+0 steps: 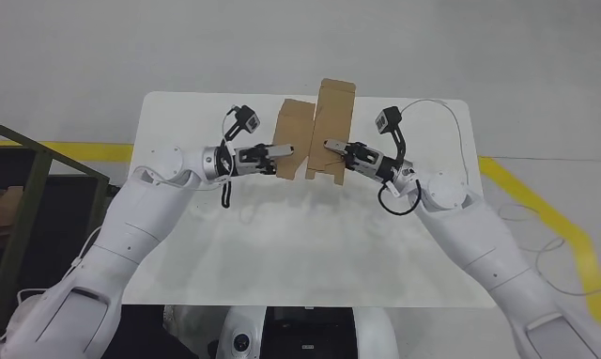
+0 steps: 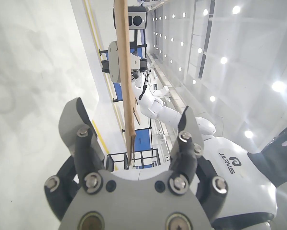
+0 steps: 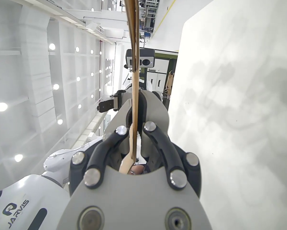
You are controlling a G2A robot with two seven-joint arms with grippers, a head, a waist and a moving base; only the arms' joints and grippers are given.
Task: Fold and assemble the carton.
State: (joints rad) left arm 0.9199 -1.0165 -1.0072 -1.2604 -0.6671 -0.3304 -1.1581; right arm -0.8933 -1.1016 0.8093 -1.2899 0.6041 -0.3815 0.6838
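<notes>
While flat, carton (image 1: 333, 115) tight in right claw (image 3: 135, 104), left claw (image 2: 132, 104) wide astride its edge.

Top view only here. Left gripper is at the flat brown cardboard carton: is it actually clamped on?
Observer: No. In the left wrist view, the left gripper is open. The flat brown cardboard carton runs edge-on between its fingers, with a gap on each side.
Operator: Right side?
Observer: The right gripper is shut on the carton, with both fingers pressed against its edge.
Operator: Resting on the table or lifted?
Observer: Lifted. Both wrist views show it clear of the white table and roughly parallel to the tabletop.
</notes>
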